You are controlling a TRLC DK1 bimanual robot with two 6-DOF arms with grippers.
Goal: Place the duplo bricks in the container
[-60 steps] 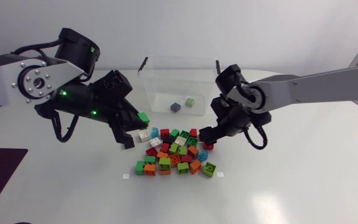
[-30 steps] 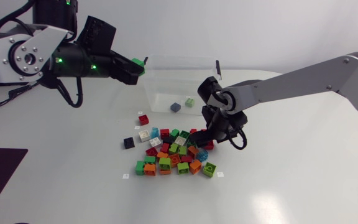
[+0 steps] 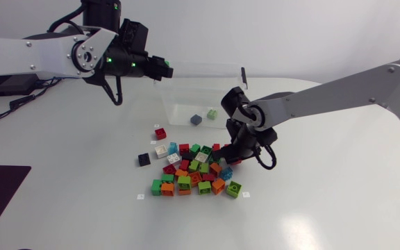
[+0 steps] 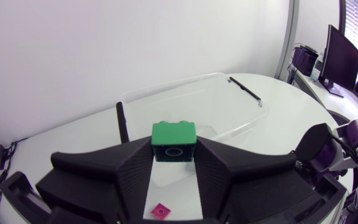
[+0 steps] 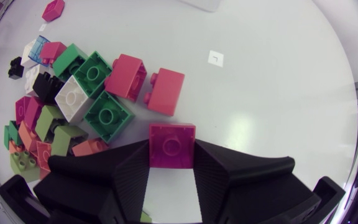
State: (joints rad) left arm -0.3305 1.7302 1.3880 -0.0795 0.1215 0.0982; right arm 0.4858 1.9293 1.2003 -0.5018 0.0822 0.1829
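My left gripper point(image 3: 165, 69) hangs above the left rim of the clear container point(image 3: 169, 104), shut on a green brick point(image 4: 174, 142). In the left wrist view the container point(image 4: 253, 106) lies just ahead of the fingers. A blue brick point(image 3: 196, 119) and a pale green brick point(image 3: 212, 113) lie inside it. My right gripper point(image 3: 233, 154) is down at the right edge of the brick pile point(image 3: 193, 170). In the right wrist view it point(image 5: 172, 158) is shut on a magenta brick point(image 5: 172, 144) that rests on the table.
A red brick point(image 3: 160, 132) and a black brick point(image 3: 144, 159) lie apart, left of the pile. Ahead of the right gripper lie two red bricks point(image 5: 165, 90), green ones point(image 5: 107, 115) and a white one point(image 5: 73, 98). Small white tags point(image 3: 140, 196) lie near the pile.
My left arm rose from the pile and carried the green brick over to the container's left rim. My right gripper came down at the pile's right edge and shut on the magenta brick.
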